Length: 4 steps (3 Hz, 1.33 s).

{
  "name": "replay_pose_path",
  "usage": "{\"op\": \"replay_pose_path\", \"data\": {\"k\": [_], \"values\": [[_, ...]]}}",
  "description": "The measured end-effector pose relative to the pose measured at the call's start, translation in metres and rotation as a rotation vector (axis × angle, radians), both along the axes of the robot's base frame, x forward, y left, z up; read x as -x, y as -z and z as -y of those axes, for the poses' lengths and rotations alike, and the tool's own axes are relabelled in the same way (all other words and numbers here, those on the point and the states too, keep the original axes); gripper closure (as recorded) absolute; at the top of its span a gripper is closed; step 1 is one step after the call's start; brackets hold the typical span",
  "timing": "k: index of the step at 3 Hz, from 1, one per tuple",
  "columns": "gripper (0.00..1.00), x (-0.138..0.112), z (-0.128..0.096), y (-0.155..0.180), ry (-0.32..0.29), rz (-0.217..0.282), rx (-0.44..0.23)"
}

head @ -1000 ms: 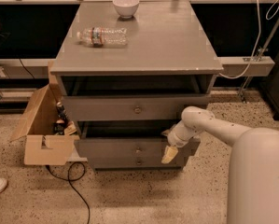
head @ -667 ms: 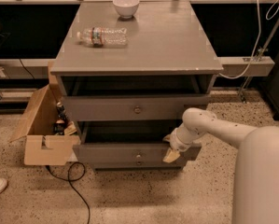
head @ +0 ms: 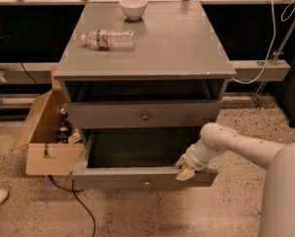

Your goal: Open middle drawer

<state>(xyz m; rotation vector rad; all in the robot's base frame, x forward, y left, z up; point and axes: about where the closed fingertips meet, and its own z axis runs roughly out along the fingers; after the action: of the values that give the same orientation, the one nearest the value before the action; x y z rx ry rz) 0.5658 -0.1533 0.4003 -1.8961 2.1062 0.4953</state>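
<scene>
Speckled floor (head: 137, 216), grey cabinet (head: 162, 43): middle drawer (head: 112, 179) pulled further out vs. 1 s prior, interior exposed. At front's right rim, gripper (head: 185, 169); closed. Task approx. done.

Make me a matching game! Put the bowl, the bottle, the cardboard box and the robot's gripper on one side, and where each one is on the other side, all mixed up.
Things
1. bowl
2. bottle
3. cardboard box
4. gripper

Places
A. on the floor beside the cabinet
B. at the front edge of the pulled-out middle drawer, near one end
C. standing upright at the back of the cabinet top
D. lying on its side on the cabinet top

Right pairs: 1-C, 2-D, 3-A, 4-B.
</scene>
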Motion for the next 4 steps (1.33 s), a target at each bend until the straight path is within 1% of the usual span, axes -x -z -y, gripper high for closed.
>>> {"op": "replay_pose_path", "data": {"k": [1, 2, 3, 4], "values": [[1.0, 0.004, -0.001, 0.0, 0.006, -0.003, -0.007], [1.0, 0.016, -0.001, 0.001, 0.026, -0.013, -0.03], [1.0, 0.017, -0.002, 0.001, 0.026, -0.013, -0.03], [1.0, 0.028, -0.004, 0.001, 0.039, -0.023, -0.064]]}}
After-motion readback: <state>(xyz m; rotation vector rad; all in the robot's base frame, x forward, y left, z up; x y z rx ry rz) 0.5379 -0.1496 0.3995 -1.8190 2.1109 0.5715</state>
